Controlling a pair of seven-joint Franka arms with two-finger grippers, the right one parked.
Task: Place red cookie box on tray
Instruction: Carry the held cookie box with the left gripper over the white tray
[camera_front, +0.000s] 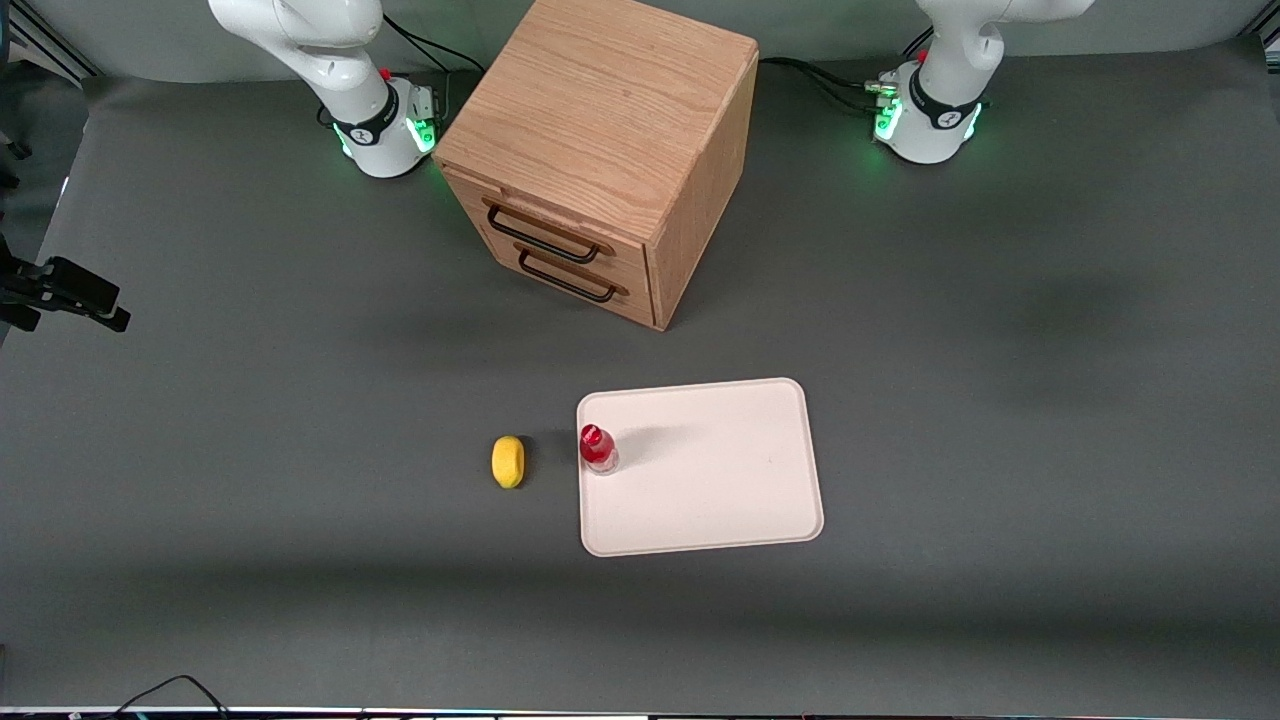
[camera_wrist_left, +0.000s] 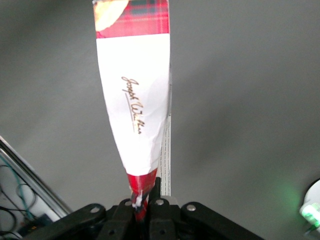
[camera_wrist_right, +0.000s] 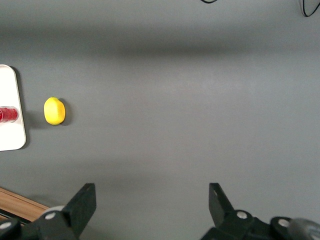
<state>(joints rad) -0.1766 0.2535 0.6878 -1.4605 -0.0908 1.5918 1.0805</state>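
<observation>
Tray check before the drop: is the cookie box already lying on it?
No, the tray holds only a small bottle; the gripper holds the cookie box.

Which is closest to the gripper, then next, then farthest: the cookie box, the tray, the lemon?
1. Cookie box: clamped in the gripper, up near the working arm's base.
2. Tray: mid-table.
3. Lemon: beside the tray, toward the parked arm's end.

My gripper is out of the front view entirely; only the wrist camera shows it, and there the picture's edge cuts off my fingers' bases. The red cookie box pinched between them runs off the frame at its plaid end, the cookie picture half lost. In the right wrist view, the tray is cut off.
</observation>
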